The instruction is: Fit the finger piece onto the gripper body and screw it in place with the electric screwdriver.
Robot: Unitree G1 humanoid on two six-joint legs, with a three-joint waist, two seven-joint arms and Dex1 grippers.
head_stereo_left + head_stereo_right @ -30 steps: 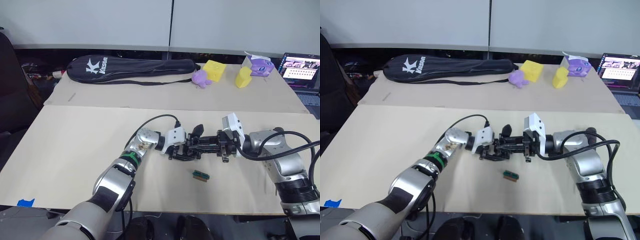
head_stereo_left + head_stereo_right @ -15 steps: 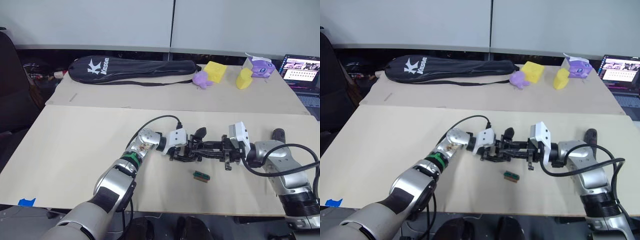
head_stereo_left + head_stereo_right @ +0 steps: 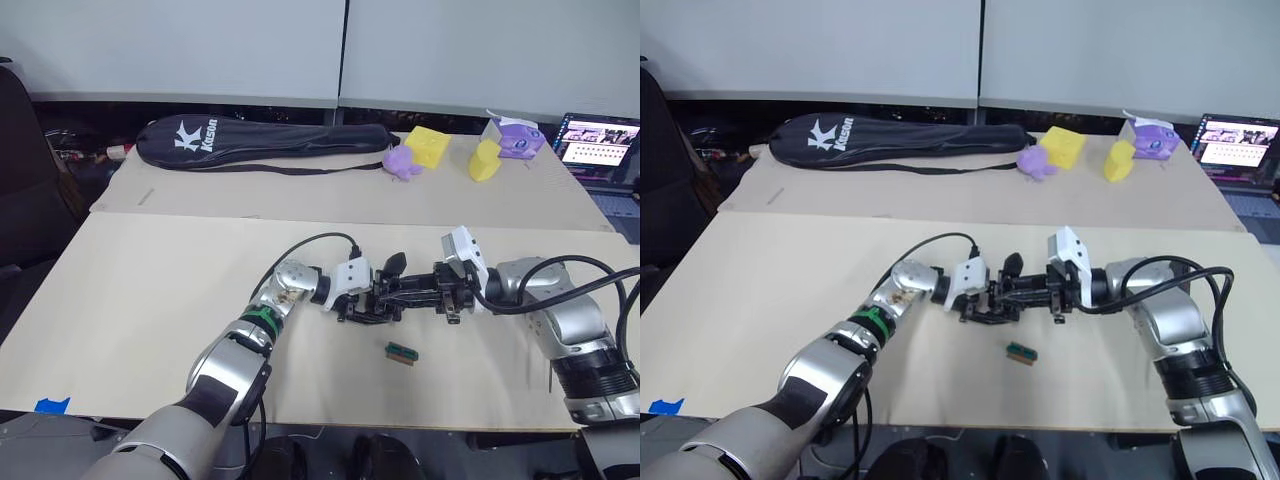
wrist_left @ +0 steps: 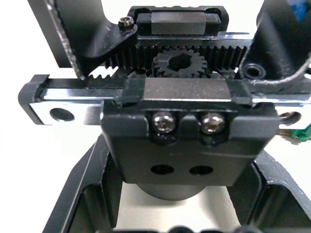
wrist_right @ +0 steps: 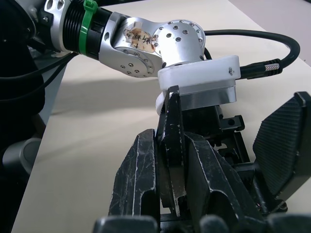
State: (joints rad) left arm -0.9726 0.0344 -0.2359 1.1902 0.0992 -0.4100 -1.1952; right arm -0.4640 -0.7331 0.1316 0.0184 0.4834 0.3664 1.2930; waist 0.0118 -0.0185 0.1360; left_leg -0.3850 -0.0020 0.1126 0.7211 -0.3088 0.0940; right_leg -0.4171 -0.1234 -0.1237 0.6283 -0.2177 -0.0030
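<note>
The gripper body point(image 4: 177, 97), a blocky black mechanism with a toothed rack and a small gear, sits between the fingers of my left gripper point(image 3: 383, 292), which is shut on it just above the near table's middle. My right gripper point(image 3: 418, 290) faces it from the right and is shut on the finger piece point(image 5: 173, 141), a thin black blade clamped between its two fingers point(image 5: 141, 174). The blade's tip reaches the gripper body point(image 5: 228, 133), right under the left wrist's white casing. The electric screwdriver is out of view.
A tiny green-and-black block point(image 3: 401, 351) lies on the table just in front of the grippers. On the far table lie a long black racket bag point(image 3: 265, 140), a purple toy point(image 3: 403, 160) and yellow foam pieces point(image 3: 430, 145). A laptop point(image 3: 598, 140) stands at the far right.
Half a second ago my right gripper had drawn back a little to the right; it has moved left again, close to the gripper body. The left arm has stayed put.
</note>
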